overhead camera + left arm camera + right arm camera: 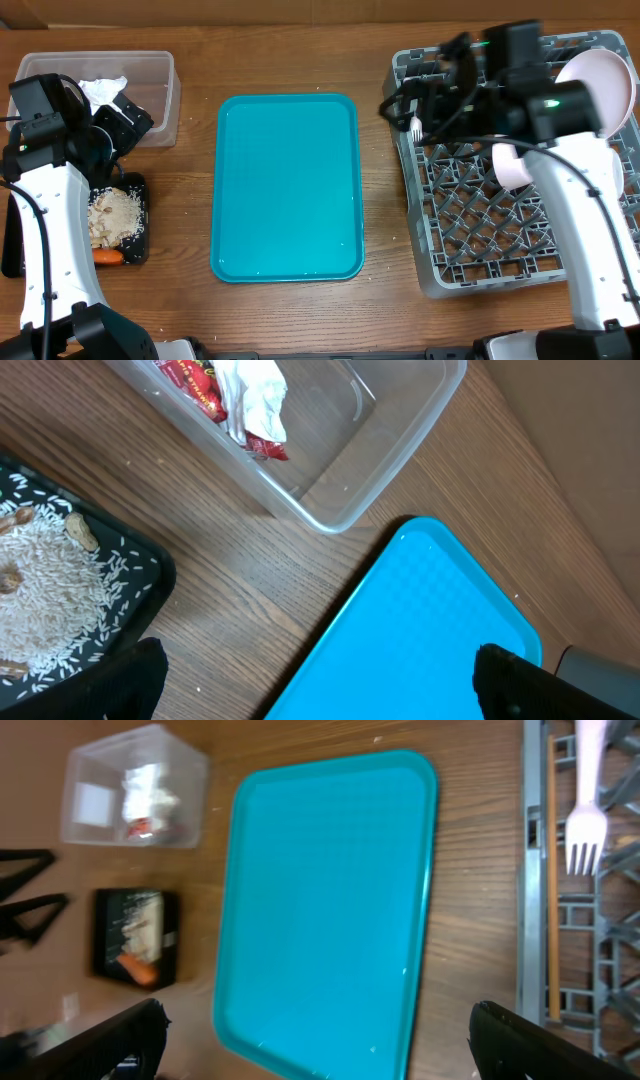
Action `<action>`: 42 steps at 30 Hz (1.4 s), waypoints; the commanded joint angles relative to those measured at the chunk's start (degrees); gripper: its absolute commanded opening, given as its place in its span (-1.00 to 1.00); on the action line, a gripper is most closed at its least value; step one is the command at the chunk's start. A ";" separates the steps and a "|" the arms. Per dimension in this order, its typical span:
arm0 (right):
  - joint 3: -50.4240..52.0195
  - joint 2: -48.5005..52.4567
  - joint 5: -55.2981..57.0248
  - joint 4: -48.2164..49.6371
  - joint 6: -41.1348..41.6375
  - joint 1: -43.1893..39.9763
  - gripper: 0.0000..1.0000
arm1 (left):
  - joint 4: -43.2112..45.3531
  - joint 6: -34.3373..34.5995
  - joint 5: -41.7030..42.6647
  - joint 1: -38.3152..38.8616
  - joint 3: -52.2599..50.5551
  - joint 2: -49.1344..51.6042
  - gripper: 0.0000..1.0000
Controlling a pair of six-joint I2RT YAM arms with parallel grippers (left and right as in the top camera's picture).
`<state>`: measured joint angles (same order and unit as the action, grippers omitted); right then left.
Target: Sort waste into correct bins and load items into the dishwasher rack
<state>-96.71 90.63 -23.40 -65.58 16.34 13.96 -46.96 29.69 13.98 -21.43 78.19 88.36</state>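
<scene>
Fork (585, 815) is just inside rack's left edge. Right gripper (315, 1018) at rack edge, spread wide, empty; left gripper (318, 655) same, far from rack.

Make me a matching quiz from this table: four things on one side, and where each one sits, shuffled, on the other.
Things:
1. carrot
2. red wrapper
3. white fork
4. teal tray

Places:
A. in the clear tub
B. on the grey rack
C. flat on the wooden table
D. in the black tray

Pairs: 1-D, 2-A, 3-B, 4-C
</scene>
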 commanded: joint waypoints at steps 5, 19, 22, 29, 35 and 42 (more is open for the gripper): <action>-0.66 5.88 13.79 2.49 6.38 10.60 1.00 | 0.04 0.31 0.46 -0.31 0.37 0.26 1.00; -0.66 15.89 17.90 7.08 6.45 11.06 1.00 | 0.04 0.31 0.46 -0.31 0.37 0.26 1.00; -1.05 15.87 16.44 7.39 6.43 10.93 1.00 | 0.04 0.31 0.46 -0.31 0.37 0.26 1.00; -2.86 10.45 19.34 4.13 7.41 10.29 1.00 | 0.02 0.33 0.46 -0.31 0.37 0.26 1.00; -2.67 0.79 28.63 -5.66 16.87 10.32 1.00 | 0.04 0.31 0.46 -0.31 0.37 0.26 1.00; -2.67 0.35 28.04 -23.17 16.72 10.29 1.00 | 0.04 0.31 0.46 -0.31 0.37 0.26 1.00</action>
<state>-98.94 90.76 3.62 -88.14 32.21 24.38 -46.96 29.69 14.00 -21.43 78.19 88.36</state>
